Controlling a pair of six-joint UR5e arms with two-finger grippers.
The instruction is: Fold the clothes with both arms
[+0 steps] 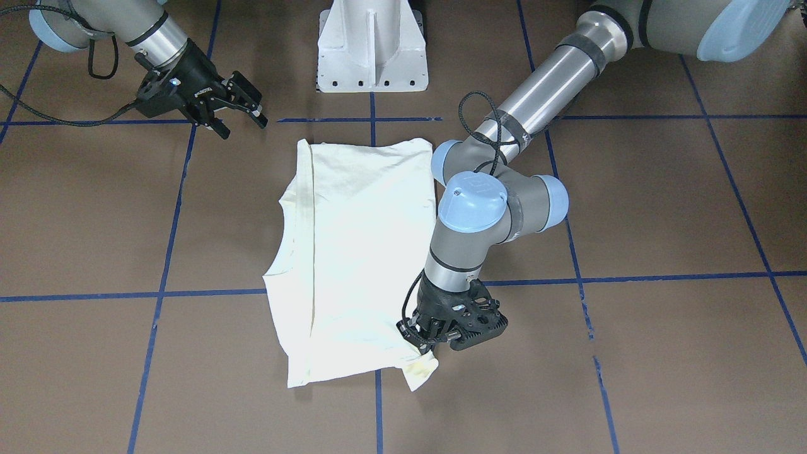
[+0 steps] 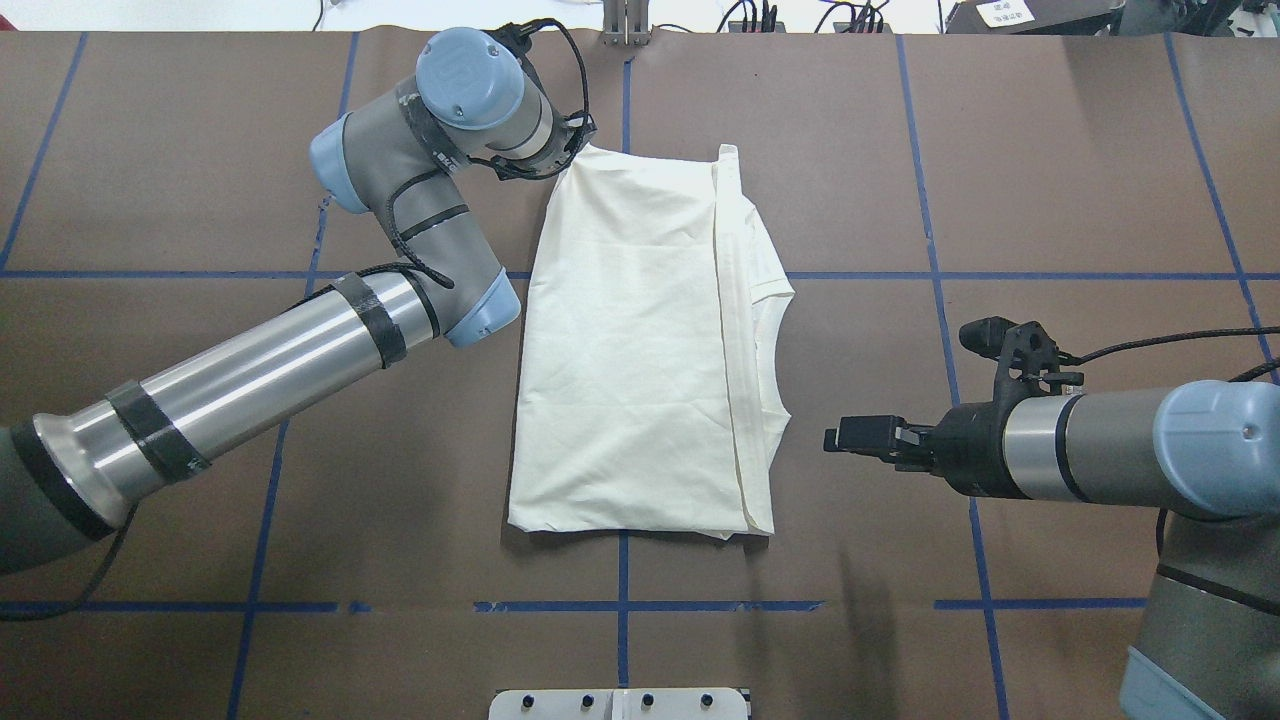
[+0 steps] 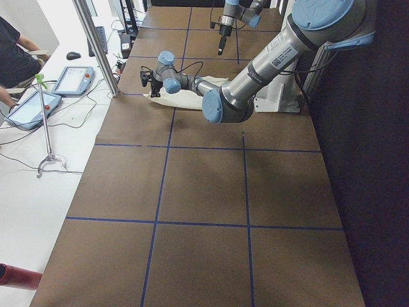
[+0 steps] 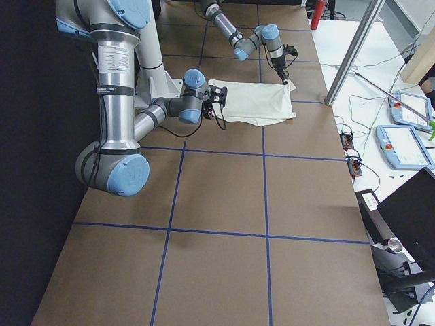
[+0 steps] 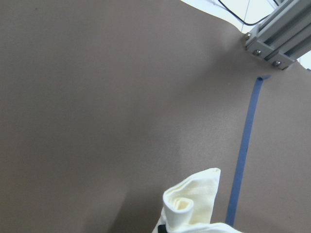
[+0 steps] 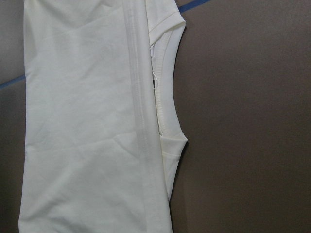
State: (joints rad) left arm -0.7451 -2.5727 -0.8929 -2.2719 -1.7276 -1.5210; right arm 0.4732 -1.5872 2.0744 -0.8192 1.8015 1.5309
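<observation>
The cream-white shirt (image 2: 640, 340) lies folded in the middle of the table, plain side up, with its neckline (image 6: 167, 97) toward my right arm. My left gripper (image 1: 421, 338) is down at the shirt's far corner, shut on a bunched fold of cloth (image 5: 189, 204). In the overhead view the wrist (image 2: 480, 90) hides those fingers. My right gripper (image 1: 239, 120) hovers open and holds nothing, a short way off the shirt's edge near its neckline. In the overhead view the right gripper (image 2: 862, 437) points at the cloth without touching it.
The white pedestal base (image 1: 372, 47) stands at the robot's side of the table. Blue tape lines (image 2: 620, 605) grid the brown surface. An aluminium post (image 5: 277, 39) rises past the far edge. A person (image 3: 13, 51) and control pendants (image 4: 404, 146) are beside the table.
</observation>
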